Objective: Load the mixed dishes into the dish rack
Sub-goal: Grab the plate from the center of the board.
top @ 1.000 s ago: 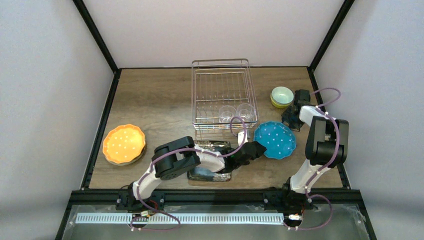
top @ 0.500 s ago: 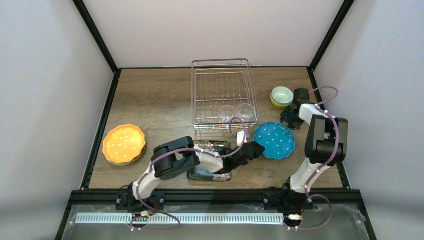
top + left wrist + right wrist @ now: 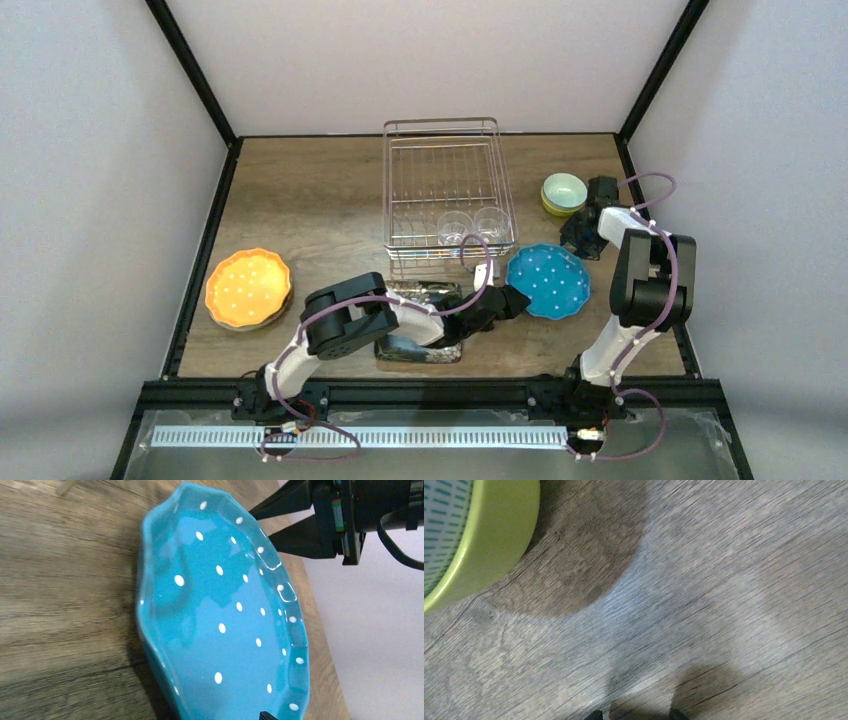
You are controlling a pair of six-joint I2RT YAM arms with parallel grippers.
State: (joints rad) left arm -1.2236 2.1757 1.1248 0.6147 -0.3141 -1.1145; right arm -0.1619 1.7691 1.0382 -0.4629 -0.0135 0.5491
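Observation:
The blue white-dotted plate [image 3: 548, 281] lies on the table right of the dish rack's [image 3: 445, 140] near end and fills the left wrist view [image 3: 225, 615]. My left gripper [image 3: 512, 300] is open at the plate's left rim, with one fingertip [image 3: 266, 715] over the plate's inside. My right gripper [image 3: 583, 235] is open and low at the plate's far right edge; its fingers [image 3: 295, 535] point at the rim. Bare wood shows between its tips [image 3: 635, 715]. Two clear glass cups [image 3: 453, 226] [image 3: 490, 222] stand in the rack.
Stacked bowls [image 3: 564, 192], the lower one yellow-green [image 3: 489, 540], sit just beyond the right gripper. An orange dotted plate [image 3: 248, 288] lies at the left. The black square floral plate [image 3: 415, 345] lies under my left forearm. The table's right rail [image 3: 640, 190] is close behind the right arm.
The blue plate has shifted slightly to the left. My left gripper has edged a little closer to its rim, and the right gripper has moved slightly.

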